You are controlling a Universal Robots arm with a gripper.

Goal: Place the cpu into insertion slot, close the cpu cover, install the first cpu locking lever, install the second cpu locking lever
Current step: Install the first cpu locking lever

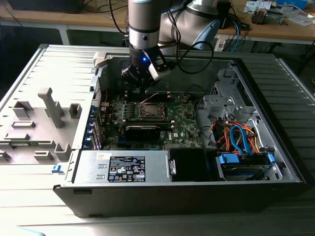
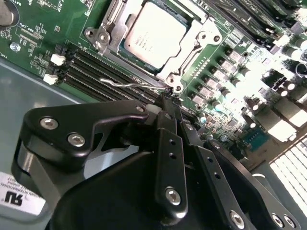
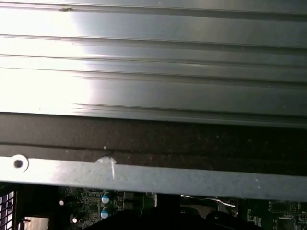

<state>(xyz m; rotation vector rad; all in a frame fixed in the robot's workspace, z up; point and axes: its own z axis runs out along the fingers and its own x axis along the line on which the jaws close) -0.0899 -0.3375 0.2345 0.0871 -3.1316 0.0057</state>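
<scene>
Fingertips and wire were what mattered at that moment. The gripper (image 2: 169, 97) hung low over the green board (image 2: 43, 28), its two black fingers (image 2: 169, 143) drawn together until hardly any gap showed at the tips. In the exterior view it stood just behind the insertion slot (image 1: 151, 110), inside the open computer case (image 1: 275, 147).

The cpu (image 2: 153, 34) already lay flat in the slot, silvery top up. The cpu cover (image 2: 204, 40) sat down around it, framing the chip through its window.

A thin locking lever (image 2: 120, 82) was not tucked in. Its long axis ran at a slant across the memory slots (image 2: 96, 67), behind the socket's far edge, and one end came right up to the fingertips. I could not tell whether the tips pinched that end or merely met beside it.

There was faint print on the chip's top, and labels on the power supply (image 1: 127, 168) and by the gripper's body (image 2: 19, 201); I leave them unread.
</scene>
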